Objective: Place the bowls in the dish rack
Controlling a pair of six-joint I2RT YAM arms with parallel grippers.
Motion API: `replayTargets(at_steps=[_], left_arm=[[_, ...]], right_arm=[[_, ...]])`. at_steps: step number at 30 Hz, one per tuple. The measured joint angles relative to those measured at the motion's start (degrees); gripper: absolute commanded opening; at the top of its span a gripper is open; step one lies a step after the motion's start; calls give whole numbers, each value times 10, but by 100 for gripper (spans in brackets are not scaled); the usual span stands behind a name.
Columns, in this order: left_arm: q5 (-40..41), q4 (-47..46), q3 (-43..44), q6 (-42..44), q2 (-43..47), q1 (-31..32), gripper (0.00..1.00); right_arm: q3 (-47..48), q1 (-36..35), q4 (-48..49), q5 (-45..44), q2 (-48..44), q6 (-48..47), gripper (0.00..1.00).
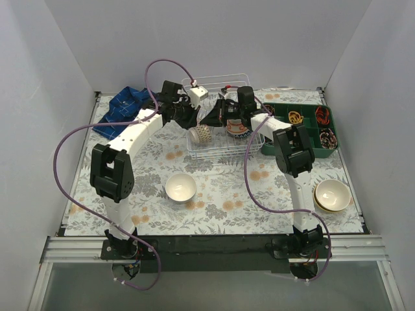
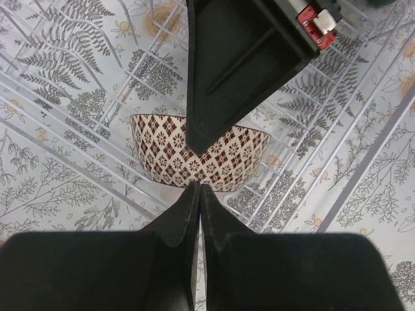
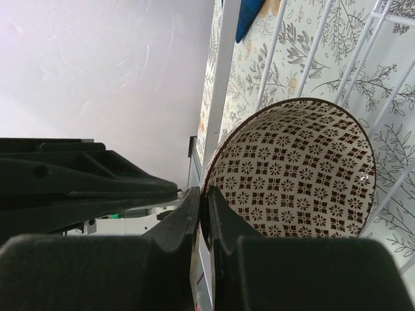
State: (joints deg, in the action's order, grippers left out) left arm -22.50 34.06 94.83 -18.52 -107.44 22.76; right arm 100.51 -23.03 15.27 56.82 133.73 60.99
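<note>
Floral-print counter (image 1: 214, 207) inside a plain white booth, with the dish rack (image 1: 224, 149) sitting at the far middle. The brown-patterned bowl (image 3: 292, 175) is already down in the rack, tipped on its side against the wires, and the right end effector (image 3: 202, 201) is clamped on its rim. The left end effector (image 2: 199, 191) hovers right over the same spot with its tips pinched together and nothing between them. Looks like there's a second, more colourful bowl (image 1: 237, 128) in the rack too, half hidden under the right arm. So I'd say we're at the set-down step for this bowl. The next move would be letting go and backing out without snagging the wires or bumping the other arm. After that, there's a white bowl (image 1: 181, 188) near the middle of the counter and a cream stack (image 1: 332, 194) at the right edge.
</note>
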Motion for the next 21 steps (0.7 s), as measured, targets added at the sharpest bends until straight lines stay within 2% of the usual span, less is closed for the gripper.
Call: replayTargets(at_steps=[16, 20, 21], left_arm=[[43, 42, -6, 36, -20, 17, 0], [52, 41, -6, 40, -25, 18, 0], [52, 39, -6, 40, -29, 18, 0]], right_arm=[[-29, 13, 48, 22, 2, 7, 2], [-29, 15, 48, 25, 2, 5, 17], [-29, 16, 48, 25, 2, 3, 23]])
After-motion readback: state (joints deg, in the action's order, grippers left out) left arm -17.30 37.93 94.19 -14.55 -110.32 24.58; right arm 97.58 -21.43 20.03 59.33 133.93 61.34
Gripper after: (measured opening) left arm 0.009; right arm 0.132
